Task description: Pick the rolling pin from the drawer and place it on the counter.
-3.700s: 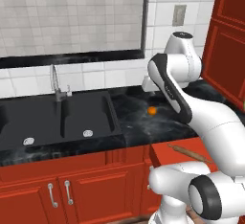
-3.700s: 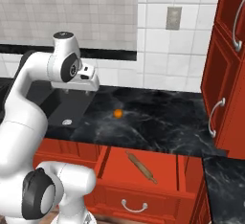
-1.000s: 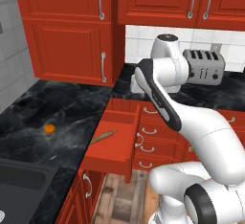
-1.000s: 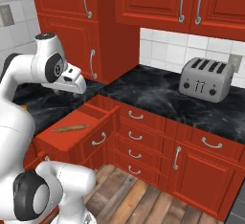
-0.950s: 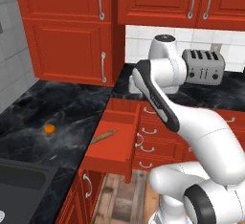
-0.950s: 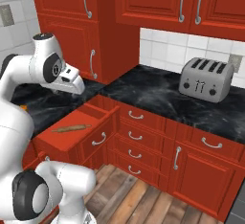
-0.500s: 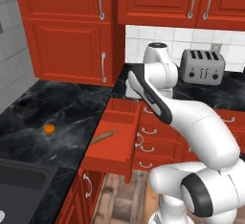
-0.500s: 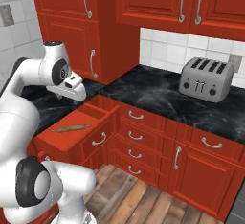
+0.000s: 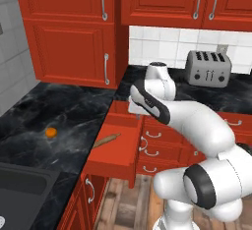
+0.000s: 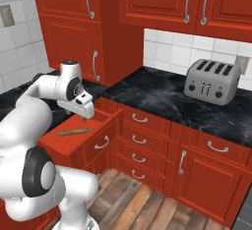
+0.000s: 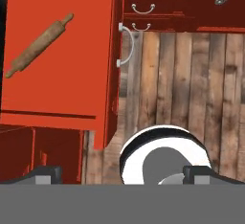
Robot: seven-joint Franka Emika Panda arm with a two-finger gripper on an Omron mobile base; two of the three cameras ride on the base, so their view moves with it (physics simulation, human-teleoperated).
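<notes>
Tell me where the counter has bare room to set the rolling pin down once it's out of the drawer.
The counter is bare between the orange object and the tall cabinet, and between that object and the drawer. The stretch left of the toaster is bare too. Tightest is beside the sink. The rolling pin lies alone in the drawer.

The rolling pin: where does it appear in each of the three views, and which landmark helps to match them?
Left base view: rolling pin left of centre, lying in the open drawer.
Right base view: lower left, on the drawer floor.
Hand view: upper left, lying diagonally.
Shared landmark: the open red drawer.
</notes>
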